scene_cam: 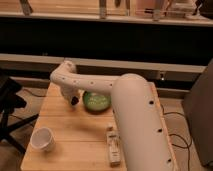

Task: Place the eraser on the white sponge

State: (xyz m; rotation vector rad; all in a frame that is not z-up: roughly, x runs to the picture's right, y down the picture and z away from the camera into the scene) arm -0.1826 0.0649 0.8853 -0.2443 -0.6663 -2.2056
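Observation:
My white arm reaches from the lower right across the wooden table (pixel 75 135) to its far left part. My gripper (pixel 73 100) hangs just left of the green round dish (pixel 96 101), close above the tabletop. A small dark shape shows at the gripper's tip; I cannot tell whether it is the eraser. A pale long rectangular object (pixel 113 145) lies near the front of the table beside my arm. I cannot pick out a white sponge with certainty.
A white cup (pixel 42 138) stands at the front left of the table. A black chair or stand (pixel 7 107) is just off the table's left edge. A dark counter front runs behind the table.

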